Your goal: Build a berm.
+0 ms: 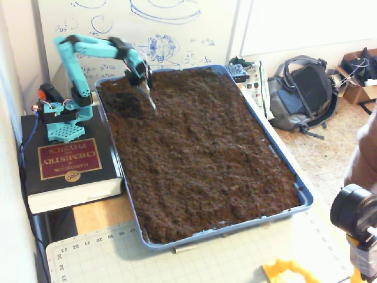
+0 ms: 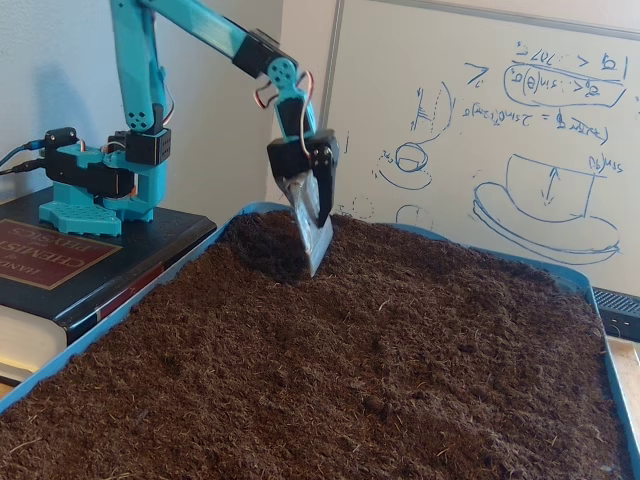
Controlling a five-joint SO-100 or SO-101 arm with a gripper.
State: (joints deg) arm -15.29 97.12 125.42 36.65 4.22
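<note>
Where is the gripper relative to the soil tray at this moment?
In both fixed views the gripper is at the tray's far corner nearest the arm's base, its tip down at the soil. No berm has been raised yet.

We see both fixed views lit by soft, even indoor light, with no harsh glare. In one, the soil (image 1: 200, 153) reads very dark and its texture is muddy and grainy, while the whiteboard (image 1: 147, 29) behind looks washed out and pale. The camera (image 1: 356, 218) at the lower right edge is close to the lens and blurred. In the other, the picture is sharper: we make out the soil's (image 2: 330, 370) fibres, and a dim shadow lies on it beside the tool (image 2: 315, 235). The whiteboard (image 2: 480, 130) glows evenly.
</note>
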